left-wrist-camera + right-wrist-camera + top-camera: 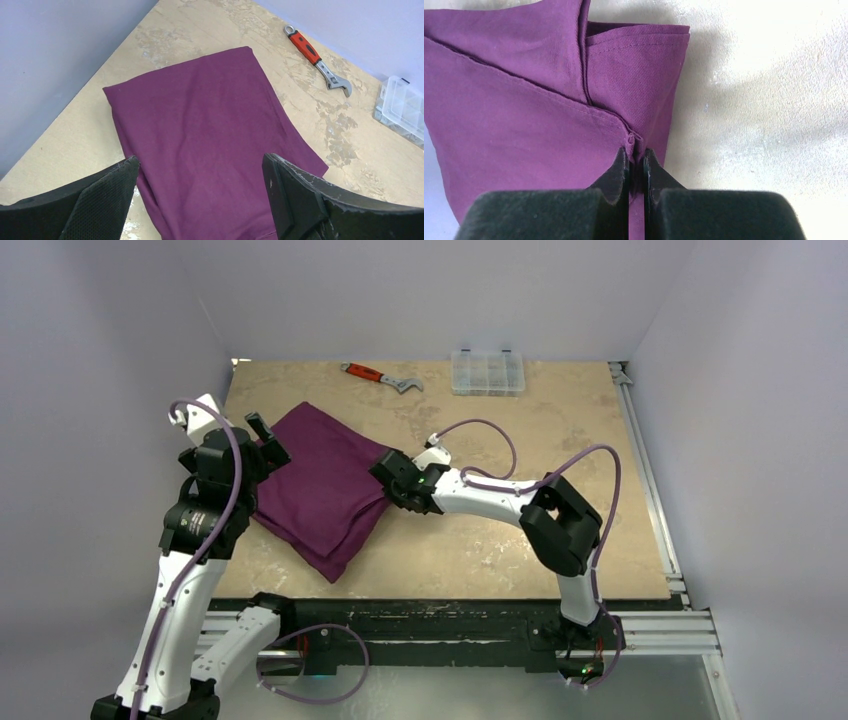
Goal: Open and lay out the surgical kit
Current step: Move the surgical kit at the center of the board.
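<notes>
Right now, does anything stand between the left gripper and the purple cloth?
Nothing visible. The left gripper hangs open over the purple cloth; the wrench and plastic box lie well beyond it, near the far wall.

- No text, label, brand, number or sign can be read in any of the views.
- The wrench (318,58) carries small marks by its steel jaw, too small to read.

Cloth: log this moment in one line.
cloth folded | right tool shut on cloth edge | left tool open over cloth
</notes>
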`<state>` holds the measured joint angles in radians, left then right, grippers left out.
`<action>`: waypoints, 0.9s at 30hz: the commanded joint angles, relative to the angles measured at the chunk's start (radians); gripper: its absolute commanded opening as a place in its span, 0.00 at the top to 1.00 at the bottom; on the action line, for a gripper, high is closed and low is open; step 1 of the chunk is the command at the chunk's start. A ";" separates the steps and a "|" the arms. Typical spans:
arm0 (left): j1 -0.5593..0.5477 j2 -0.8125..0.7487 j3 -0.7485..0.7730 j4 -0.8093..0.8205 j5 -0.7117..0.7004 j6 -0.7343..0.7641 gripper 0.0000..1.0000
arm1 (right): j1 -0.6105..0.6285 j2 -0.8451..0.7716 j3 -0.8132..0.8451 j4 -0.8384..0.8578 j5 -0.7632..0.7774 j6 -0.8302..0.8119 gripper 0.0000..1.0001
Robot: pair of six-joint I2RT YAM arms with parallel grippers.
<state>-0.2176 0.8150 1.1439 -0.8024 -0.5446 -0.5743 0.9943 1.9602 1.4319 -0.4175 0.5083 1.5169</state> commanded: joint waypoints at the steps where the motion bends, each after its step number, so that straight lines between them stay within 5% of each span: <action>1: -0.005 -0.004 0.034 0.014 -0.026 0.027 0.07 | 0.006 -0.054 0.019 0.040 0.042 -0.092 1.00; 10: -0.005 0.036 0.017 0.026 0.013 0.029 0.07 | -0.126 -0.144 -0.081 0.137 0.081 -0.358 1.00; 27: -0.002 0.362 0.003 0.190 0.225 0.028 0.07 | -0.601 -0.119 -0.117 0.373 -0.190 -0.927 1.00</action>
<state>-0.2173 1.1027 1.1427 -0.7143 -0.4175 -0.5529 0.5018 1.8763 1.3006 -0.1783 0.3183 0.7292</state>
